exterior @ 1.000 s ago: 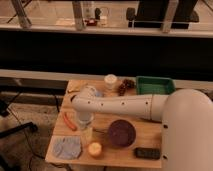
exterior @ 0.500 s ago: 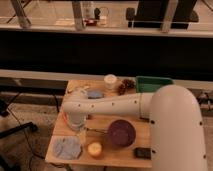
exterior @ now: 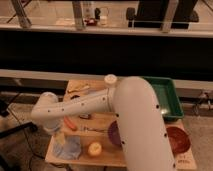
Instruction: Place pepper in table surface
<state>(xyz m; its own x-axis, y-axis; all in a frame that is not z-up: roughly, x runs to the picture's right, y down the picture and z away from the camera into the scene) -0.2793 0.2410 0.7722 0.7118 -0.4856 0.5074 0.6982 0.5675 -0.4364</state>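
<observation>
The pepper [exterior: 70, 123], slim and orange-red, lies flat on the tan table surface [exterior: 93, 136] near its left edge. My gripper [exterior: 53, 128] hangs at the end of the white arm over the table's left edge, just left of the pepper and above a blue cloth. It is open, nothing shows in it, and the pepper lies apart from it. The arm's thick white body crosses the middle of the table and hides much of it.
A blue cloth [exterior: 68, 148] and a round yellow ball [exterior: 94, 148] lie at the front. A purple bowl [exterior: 113, 134] is half hidden by the arm. A green tray [exterior: 168, 97] stands at the right, a dark red plate [exterior: 178, 139] before it, a white lidded cup [exterior: 110, 79] at the back.
The arm has swung left and toward the camera, so the gripper now sits at the table's left edge. The pepper has stayed where it lay.
</observation>
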